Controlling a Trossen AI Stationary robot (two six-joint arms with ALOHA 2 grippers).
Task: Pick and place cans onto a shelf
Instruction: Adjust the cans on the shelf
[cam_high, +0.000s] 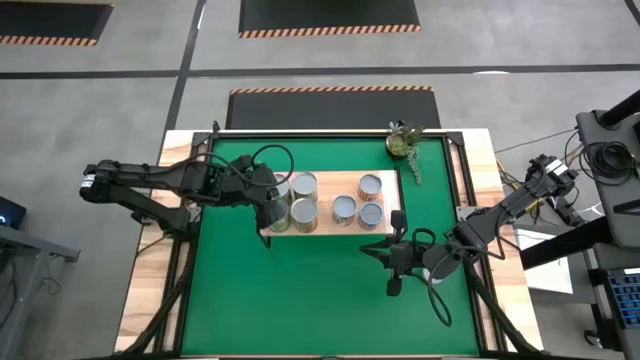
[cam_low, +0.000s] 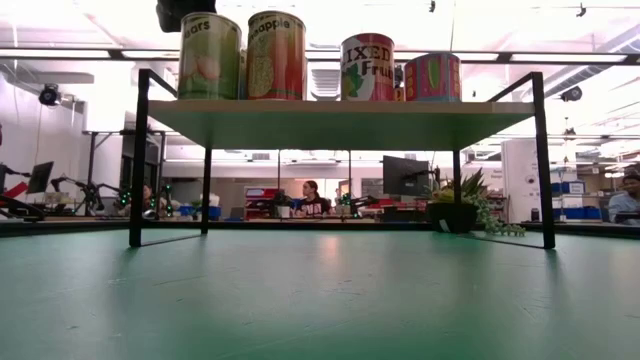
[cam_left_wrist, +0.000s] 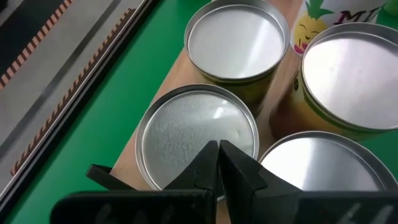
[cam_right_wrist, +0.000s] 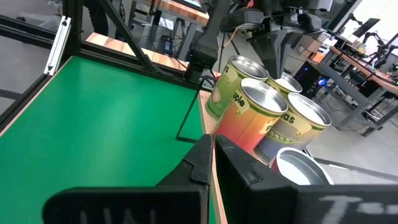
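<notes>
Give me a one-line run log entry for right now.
silver-topped metal cans: on light wood shelf | left gripper: shut, empty, over shelf's cans | right gripper: shut, empty, above green mat

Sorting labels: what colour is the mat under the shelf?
Green; the mat beneath the shelf shows best in the high view.

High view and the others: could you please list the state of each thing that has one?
cans: upright on the shelf, tops sealed, none held.
shelf: standing on the green mat, loaded with cans.
left hand: shut, empty, over the shelf's left-end cans.
right hand: shut, empty, over the mat beside the shelf.
potted plant: upright at the mat's far corner.
</notes>
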